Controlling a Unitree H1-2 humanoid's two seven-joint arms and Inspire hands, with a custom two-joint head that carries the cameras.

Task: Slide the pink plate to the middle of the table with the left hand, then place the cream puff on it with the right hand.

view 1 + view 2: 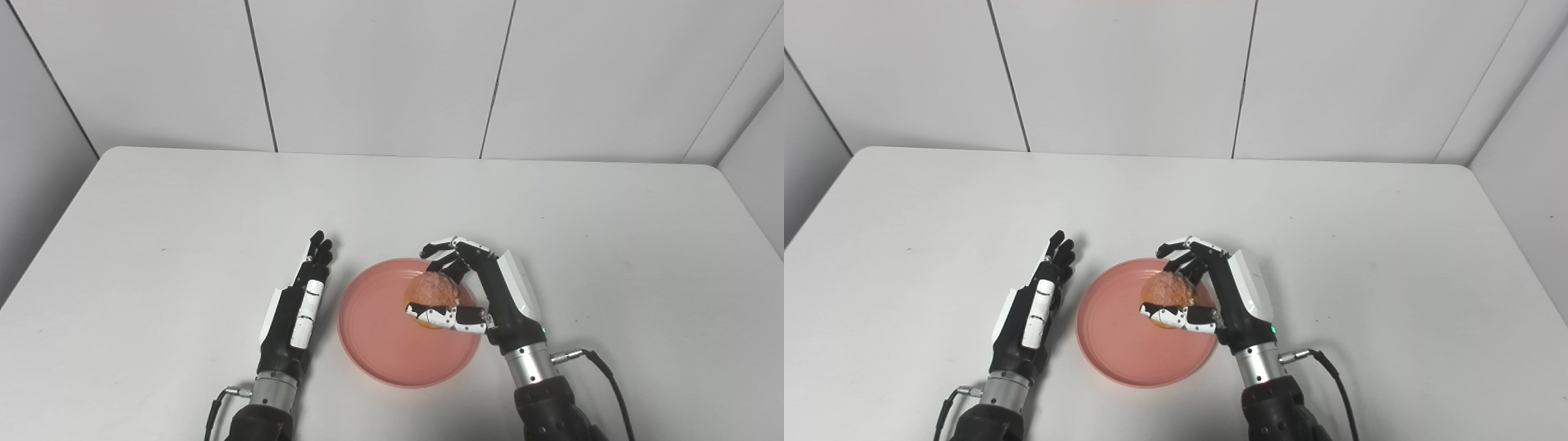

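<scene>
Two hands work over a white table [184,202] enclosed by pale panelled walls [380,73] at the rear and both sides. The pink plate [392,343] lies flat near the middle of the table's width, toward the near edge, between the two arms.

Right hand [471,294]: closed around the cream puff [433,291], with the thumb [444,317] across the near side of the pastry and the fingers [450,254] curled over its far side. The cream puff sits over the right rear part of the plate, inside the rim; whether it touches the plate surface cannot be told. The right wrist is just outside the plate's right rim.

Left hand [300,300]: holds nothing, fingers extended straight and close together, pointing away from the robot. It stands just beside the plate's left rim, with a narrow strip of table showing between them.

Open room: bare table surface extends well beyond the plate to the rear, left and right. The rear table edge meets the back wall; the rounded rear corners are visible on both sides. A thin band of table shows between the plate's near rim and the bottom of the view. A black cable [603,373] loops out from the right wrist over the table.
</scene>
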